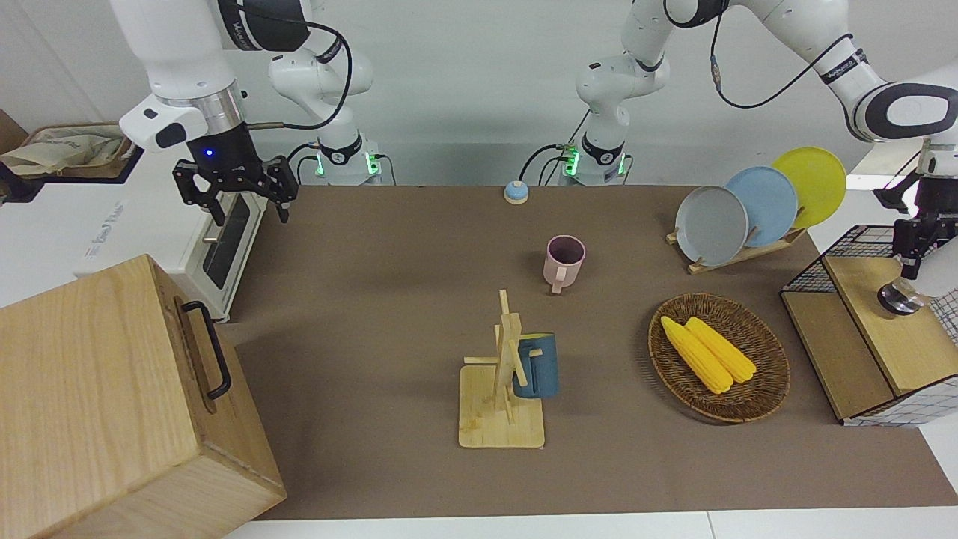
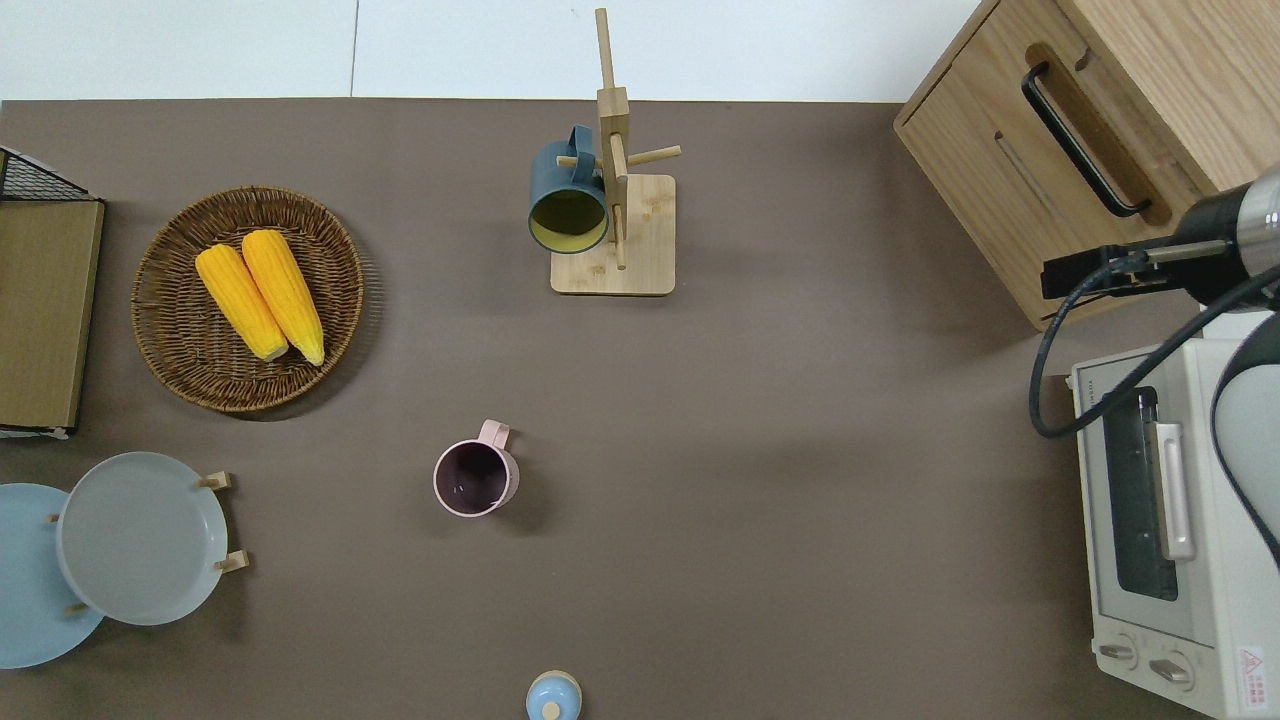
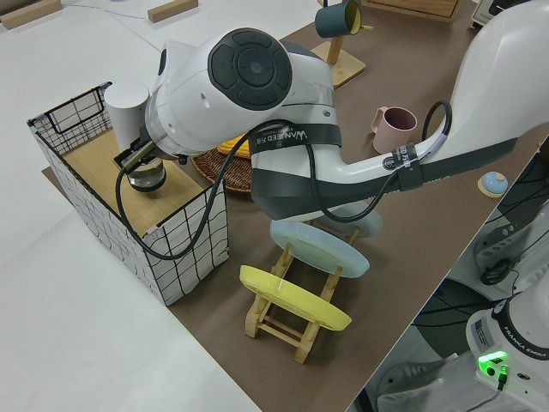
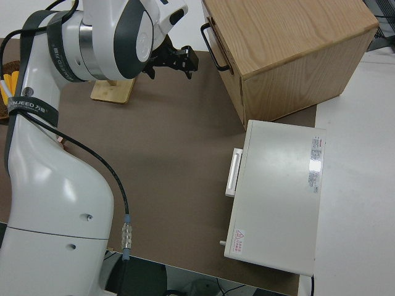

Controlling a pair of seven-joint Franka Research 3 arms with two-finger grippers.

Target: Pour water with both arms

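You can't tell whether the left gripper (image 1: 914, 251) is closed, since its fingers are too small in the front view and its own arm hides them in the left side view. The overhead view cuts off the left gripper entirely, along with half the blue plate (image 2: 25, 590).

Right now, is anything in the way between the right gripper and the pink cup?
Nothing visible is. The right gripper hangs open at the right arm's end of the table, and only bare brown mat lies between it and the pink cup. The mug rack with the blue cup stands farther from the robots, off that path.
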